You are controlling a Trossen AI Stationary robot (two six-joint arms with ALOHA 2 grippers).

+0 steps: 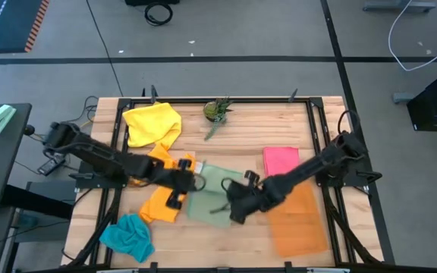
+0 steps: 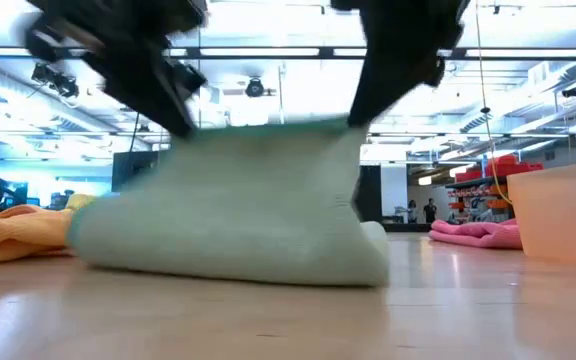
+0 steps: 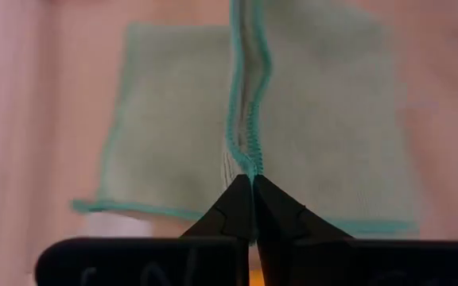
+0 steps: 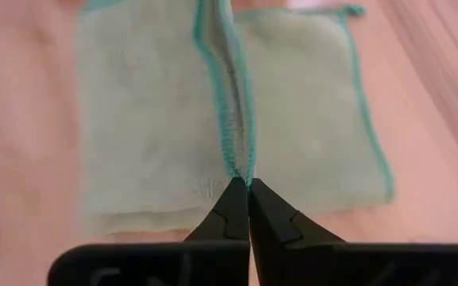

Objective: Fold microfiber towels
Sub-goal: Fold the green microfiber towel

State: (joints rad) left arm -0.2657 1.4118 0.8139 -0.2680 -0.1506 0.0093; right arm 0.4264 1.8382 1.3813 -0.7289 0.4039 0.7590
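Behind both arms (image 1: 279, 182), pale green towel (image 1: 215, 189), far hem hidden.

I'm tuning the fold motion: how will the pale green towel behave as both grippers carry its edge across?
Probably floppy: the pale green towel hangs in a soft curve below the left gripper and right gripper. Likely light, since thin pinches on its hem lift it. It may drag on the table, because its lower half lies there.

The pale green towel (image 1: 217, 193) has a teal stitched hem, and both dark grippers, left gripper (image 3: 251, 184) and right gripper (image 4: 248, 184), are black. Around it lie a yellow towel (image 1: 152, 123), an orange towel (image 1: 163, 203), a teal towel (image 1: 128, 236) and a pink towel (image 1: 280, 160). The mat (image 1: 300, 221) is translucent orange on the light wooden table (image 1: 203, 246).
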